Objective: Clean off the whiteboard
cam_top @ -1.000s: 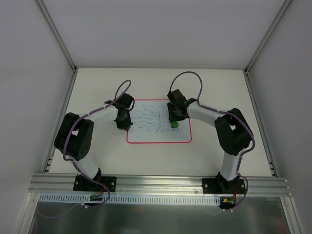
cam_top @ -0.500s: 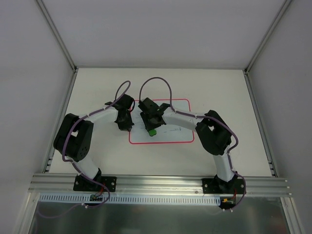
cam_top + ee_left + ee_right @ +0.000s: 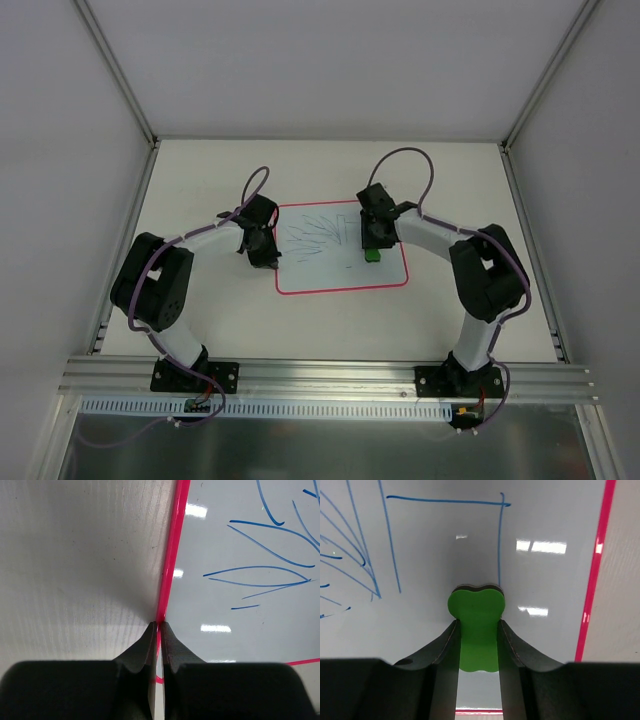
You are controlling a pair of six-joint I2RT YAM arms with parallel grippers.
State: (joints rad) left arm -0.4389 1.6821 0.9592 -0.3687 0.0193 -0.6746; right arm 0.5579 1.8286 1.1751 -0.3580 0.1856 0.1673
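At table centre, between your two arms: whiteboard [image 3: 335, 272] lying flat, red rim [image 3: 170, 570], blue pen strokes [image 3: 312, 235] across far half. On board's right part, your right gripper [image 3: 477, 624] pinching green block [image 3: 476, 605], block's end down on board beside tall blue line. At board's left edge, your left gripper [image 3: 158, 626], fingers pressed together, tips right at red rim. White table [image 3: 200, 180] underneath.

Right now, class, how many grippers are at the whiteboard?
2: left gripper, shut, at the whiteboard's left rim; right gripper, holding a green block, over its right part. None hidden.
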